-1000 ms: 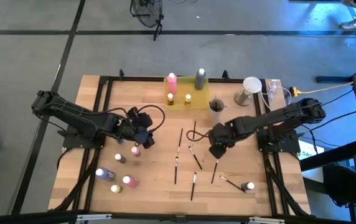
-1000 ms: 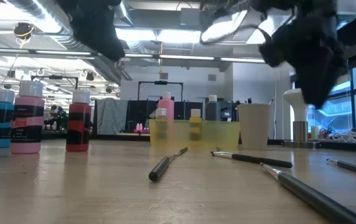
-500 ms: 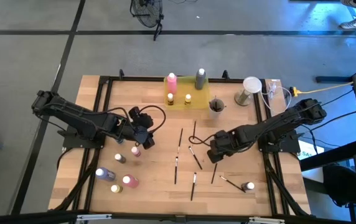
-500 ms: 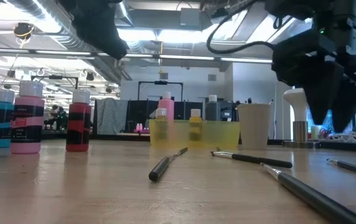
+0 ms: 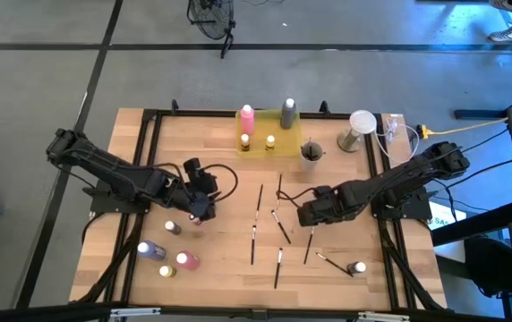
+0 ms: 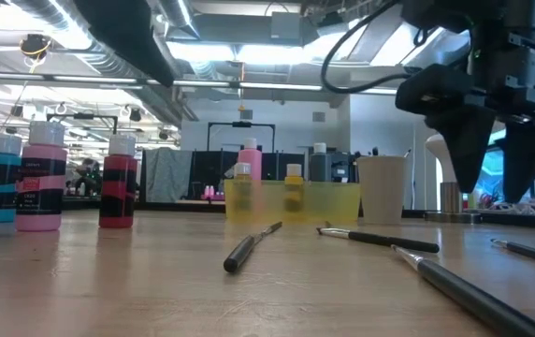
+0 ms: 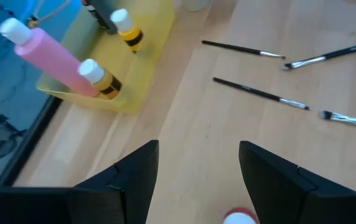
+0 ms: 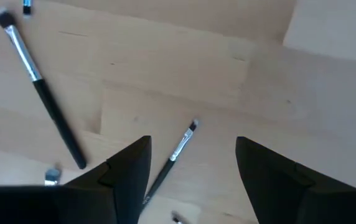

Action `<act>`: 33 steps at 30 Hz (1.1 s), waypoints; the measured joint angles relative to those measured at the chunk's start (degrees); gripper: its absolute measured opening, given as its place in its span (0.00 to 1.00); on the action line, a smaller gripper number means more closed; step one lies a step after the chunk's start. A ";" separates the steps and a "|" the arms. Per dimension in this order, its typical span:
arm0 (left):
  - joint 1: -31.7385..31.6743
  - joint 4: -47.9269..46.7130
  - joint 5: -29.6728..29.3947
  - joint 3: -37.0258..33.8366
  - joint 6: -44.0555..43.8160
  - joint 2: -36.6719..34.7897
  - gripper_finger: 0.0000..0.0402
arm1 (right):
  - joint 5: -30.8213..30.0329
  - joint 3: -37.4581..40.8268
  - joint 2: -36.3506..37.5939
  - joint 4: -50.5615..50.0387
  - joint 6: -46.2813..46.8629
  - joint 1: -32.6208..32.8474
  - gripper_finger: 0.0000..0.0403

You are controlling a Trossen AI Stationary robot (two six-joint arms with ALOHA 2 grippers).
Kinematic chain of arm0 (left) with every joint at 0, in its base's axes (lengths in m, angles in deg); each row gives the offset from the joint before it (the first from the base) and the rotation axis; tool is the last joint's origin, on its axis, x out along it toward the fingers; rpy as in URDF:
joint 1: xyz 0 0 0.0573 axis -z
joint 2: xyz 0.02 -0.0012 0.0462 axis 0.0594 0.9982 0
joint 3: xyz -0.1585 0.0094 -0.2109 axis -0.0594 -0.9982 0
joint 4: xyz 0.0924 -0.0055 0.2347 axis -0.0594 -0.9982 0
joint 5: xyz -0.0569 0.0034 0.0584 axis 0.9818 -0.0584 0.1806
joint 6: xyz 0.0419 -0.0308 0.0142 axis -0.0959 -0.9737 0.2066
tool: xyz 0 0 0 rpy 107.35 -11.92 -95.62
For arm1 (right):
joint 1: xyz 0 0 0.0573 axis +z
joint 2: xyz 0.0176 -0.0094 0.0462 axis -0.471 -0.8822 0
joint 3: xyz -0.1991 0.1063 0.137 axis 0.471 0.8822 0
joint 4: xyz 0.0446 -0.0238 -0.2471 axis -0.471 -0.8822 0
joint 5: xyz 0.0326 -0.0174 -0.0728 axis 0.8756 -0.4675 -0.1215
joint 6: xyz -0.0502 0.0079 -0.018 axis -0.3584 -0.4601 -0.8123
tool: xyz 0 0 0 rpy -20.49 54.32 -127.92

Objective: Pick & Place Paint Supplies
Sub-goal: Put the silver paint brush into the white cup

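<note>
You have about six loose paintbrushes (image 5: 254, 231) mid-table, their long axes mostly running toward the far edge. Four bottles stand in the yellow tray (image 5: 278, 146), five more (image 5: 151, 251) at the near left. Your right gripper (image 5: 302, 216) hangs over a brush (image 8: 179, 148), fingers apart. Your left gripper (image 5: 200, 209) is open above a red-capped bottle (image 7: 239, 218), which the wrist view shows.
</note>
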 joint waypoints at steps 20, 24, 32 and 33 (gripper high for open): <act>0.87 -0.82 2.82 0.00 -1.68 0.17 0.54 | -2.68 0.00 -2.53 -0.70 15.06 2.51 0.58; 0.87 -0.23 5.14 0.00 -1.64 0.17 0.54 | -2.84 0.00 -3.57 -0.17 16.33 2.49 0.58; 0.87 -0.03 9.13 0.00 -1.57 0.17 0.54 | -0.68 0.00 -6.56 4.53 18.57 2.13 0.58; 0.87 0.03 9.38 0.00 -1.55 0.17 0.54 | -0.26 0.00 -6.90 4.68 19.07 2.03 0.58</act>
